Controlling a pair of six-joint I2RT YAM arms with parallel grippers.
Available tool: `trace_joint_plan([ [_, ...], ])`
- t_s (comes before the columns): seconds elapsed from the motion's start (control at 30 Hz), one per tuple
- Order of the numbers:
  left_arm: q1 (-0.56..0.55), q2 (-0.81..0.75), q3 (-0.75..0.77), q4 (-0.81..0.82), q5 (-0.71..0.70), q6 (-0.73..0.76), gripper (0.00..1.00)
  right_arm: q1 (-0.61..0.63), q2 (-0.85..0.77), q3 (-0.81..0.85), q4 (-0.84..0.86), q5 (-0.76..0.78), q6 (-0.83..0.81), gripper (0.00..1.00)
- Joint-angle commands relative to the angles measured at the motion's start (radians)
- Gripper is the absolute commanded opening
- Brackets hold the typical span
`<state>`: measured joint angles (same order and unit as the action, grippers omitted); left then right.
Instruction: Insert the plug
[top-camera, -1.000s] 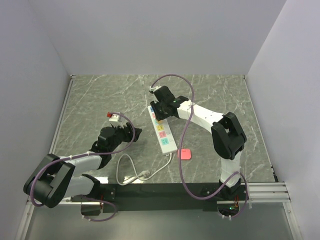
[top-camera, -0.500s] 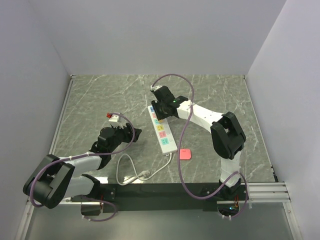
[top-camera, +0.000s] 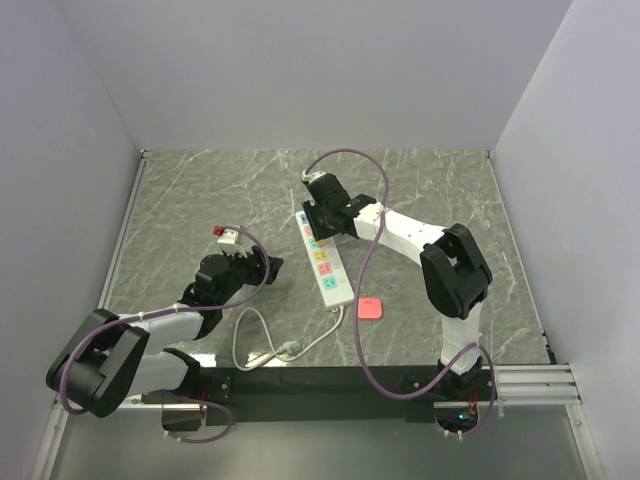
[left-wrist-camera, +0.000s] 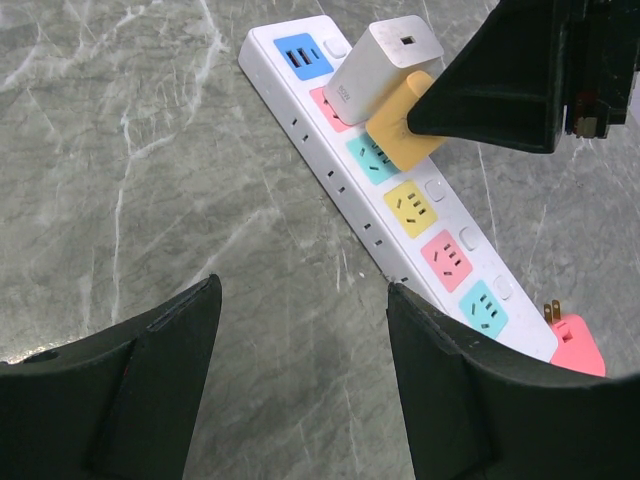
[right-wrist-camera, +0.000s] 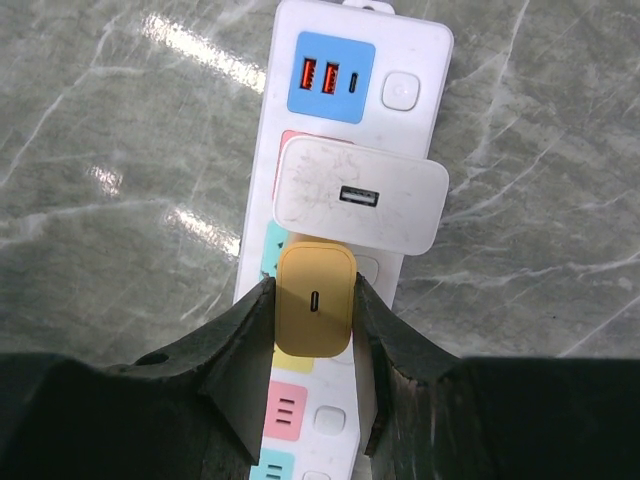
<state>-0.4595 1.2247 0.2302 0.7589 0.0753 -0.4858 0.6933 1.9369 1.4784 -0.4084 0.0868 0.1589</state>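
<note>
Between the fingers of the right gripper (right-wrist-camera: 314, 292) sits the yellow plug (right-wrist-camera: 314, 312) — clamped on both sides, over the power strip (right-wrist-camera: 402, 48), at the socket just below the white charger (right-wrist-camera: 360, 195). How far its pins are in cannot be told. The left gripper (left-wrist-camera: 302, 295) hangs spread wide and empty above the marble table (top-camera: 200, 200) beside the strip — a pink plug (left-wrist-camera: 575, 347) lies by the strip's near end.
</note>
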Motion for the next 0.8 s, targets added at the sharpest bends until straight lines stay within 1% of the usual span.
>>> trace_joint_plan([
  [0.0,0.004,-0.013,-0.005,0.045,0.018,0.015,0.73,-0.005,0.040,-0.036,0.019,0.039,-0.001,0.00],
  [0.43,0.004,-0.010,-0.005,0.046,0.017,0.018,0.73,0.003,0.051,-0.110,0.037,0.073,0.013,0.00],
  [0.77,0.004,-0.011,-0.006,0.045,0.021,0.018,0.73,0.008,0.008,-0.210,0.057,0.102,0.039,0.00],
])
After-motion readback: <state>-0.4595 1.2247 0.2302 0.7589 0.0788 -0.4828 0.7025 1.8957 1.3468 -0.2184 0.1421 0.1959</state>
